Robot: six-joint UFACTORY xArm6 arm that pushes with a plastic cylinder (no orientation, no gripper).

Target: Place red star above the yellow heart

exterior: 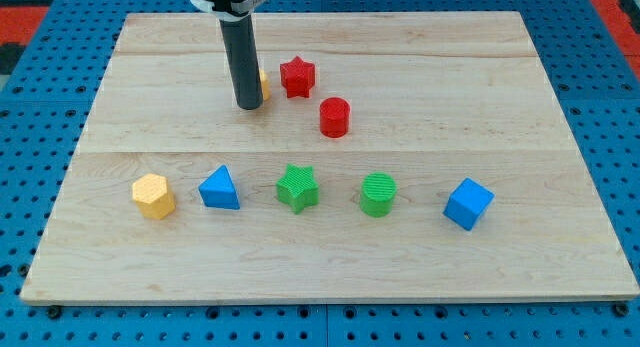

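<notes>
The red star (pixel 297 76) lies near the view's top, just right of my rod. My tip (pixel 249 106) rests on the board to the star's left and a little below it, apart from it. A yellow block (pixel 263 85), mostly hidden behind the rod, shows only as a sliver at the rod's right edge, between rod and star; its shape cannot be made out.
A red cylinder (pixel 334 117) sits below and right of the star. A row runs across the lower board: yellow hexagon (pixel 153 196), blue triangle (pixel 219 188), green star (pixel 298 187), green cylinder (pixel 379 194), blue cube (pixel 468 203). The wooden board (pixel 540 277) lies on a blue pegboard.
</notes>
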